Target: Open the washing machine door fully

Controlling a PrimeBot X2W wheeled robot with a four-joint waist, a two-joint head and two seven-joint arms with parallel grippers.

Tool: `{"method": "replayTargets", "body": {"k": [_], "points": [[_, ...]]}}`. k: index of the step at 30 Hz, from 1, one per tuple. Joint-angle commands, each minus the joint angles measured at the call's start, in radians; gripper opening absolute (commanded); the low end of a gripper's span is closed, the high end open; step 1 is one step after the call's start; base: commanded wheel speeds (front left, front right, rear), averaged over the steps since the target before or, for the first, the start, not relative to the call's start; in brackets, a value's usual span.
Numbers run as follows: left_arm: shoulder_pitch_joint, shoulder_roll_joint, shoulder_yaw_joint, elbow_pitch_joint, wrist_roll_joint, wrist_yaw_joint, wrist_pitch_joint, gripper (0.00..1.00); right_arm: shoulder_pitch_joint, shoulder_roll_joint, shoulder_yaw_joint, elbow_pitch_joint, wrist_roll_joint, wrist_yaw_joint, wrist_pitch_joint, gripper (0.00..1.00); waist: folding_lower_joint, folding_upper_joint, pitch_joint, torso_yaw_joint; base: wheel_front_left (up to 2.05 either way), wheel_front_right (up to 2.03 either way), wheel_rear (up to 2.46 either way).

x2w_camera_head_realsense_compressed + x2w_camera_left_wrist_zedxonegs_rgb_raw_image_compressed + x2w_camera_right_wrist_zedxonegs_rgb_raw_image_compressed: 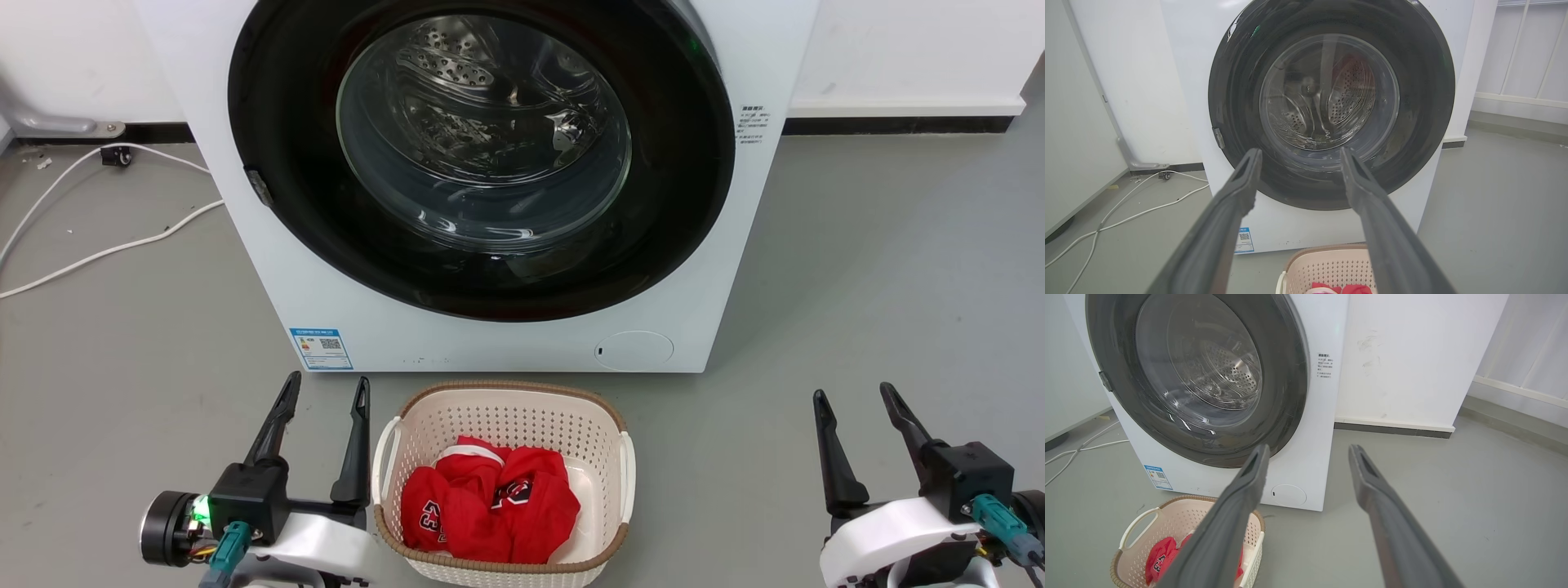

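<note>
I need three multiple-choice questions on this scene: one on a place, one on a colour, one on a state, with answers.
1. Where does the basket stand? A) on the floor before the washing machine B) on top of it C) on a table
2. What colour are the clothes in it? A) blue B) red C) green
3. How is the washing machine door? A) wide open B) taken off C) shut
Answers: 1 A, it sits below the machine's front; 2 B, the cloth is red; 3 C, it lies flush with the front.
</note>
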State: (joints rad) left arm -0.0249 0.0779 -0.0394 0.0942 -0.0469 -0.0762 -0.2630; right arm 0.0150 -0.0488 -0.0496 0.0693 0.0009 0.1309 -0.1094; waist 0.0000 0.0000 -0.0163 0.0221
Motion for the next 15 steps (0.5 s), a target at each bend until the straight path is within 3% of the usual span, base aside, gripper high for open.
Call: {"method": "replayTargets", "body": {"k": [1,2,3,4,5,10,13,15], "points": [[0.010,-0.003,0.002,0.002,0.004,-0.003,-0.003,1.00,-0.009,-0.003,0.000,0.002,0.006,0.000,-0.003,1.00,0.0000,0.0000,0.000,0.000,0.00,0.00,0.00],[0.010,-0.004,0.003,0.002,0.005,-0.003,-0.003,1.00,-0.008,-0.003,0.000,0.004,0.011,0.000,0.000,1.00,0.0000,0.0000,0.000,0.000,0.00,0.00,0.00],[0.010,-0.004,0.004,0.002,0.006,-0.004,-0.003,1.00,-0.008,-0.003,-0.001,0.004,0.013,0.000,0.002,0.45,0.0000,0.0000,0.001,0.000,0.00,0.00,0.00],[0.010,-0.005,0.005,0.001,0.006,-0.003,-0.003,1.00,-0.008,-0.003,-0.001,0.004,0.013,0.000,0.003,0.14,0.0000,0.0000,0.001,0.000,0.00,0.00,0.00],[0.010,-0.005,0.005,0.001,0.007,-0.004,-0.003,1.00,-0.007,-0.003,0.000,0.005,0.015,0.000,0.004,0.00,0.0000,0.0000,0.001,0.000,0.00,0.00,0.00],[0.013,-0.007,0.008,-0.001,0.008,-0.006,-0.003,1.00,-0.009,-0.003,0.000,-0.003,0.074,0.000,-0.021,0.00,0.0000,0.0000,0.002,0.000,0.00,0.00,0.00],[0.012,-0.008,0.009,-0.001,0.008,-0.008,-0.003,1.00,-0.017,-0.002,-0.008,0.020,0.325,0.000,-0.064,0.00,0.0000,0.0000,0.002,0.001,0.00,0.00,0.00],[0.013,-0.008,0.013,0.000,0.008,-0.008,-0.003,1.00,-0.038,-0.002,-0.016,0.053,0.571,0.000,-0.107,0.00,0.0000,0.0000,0.003,-0.001,0.00,0.00,0.00]]}}
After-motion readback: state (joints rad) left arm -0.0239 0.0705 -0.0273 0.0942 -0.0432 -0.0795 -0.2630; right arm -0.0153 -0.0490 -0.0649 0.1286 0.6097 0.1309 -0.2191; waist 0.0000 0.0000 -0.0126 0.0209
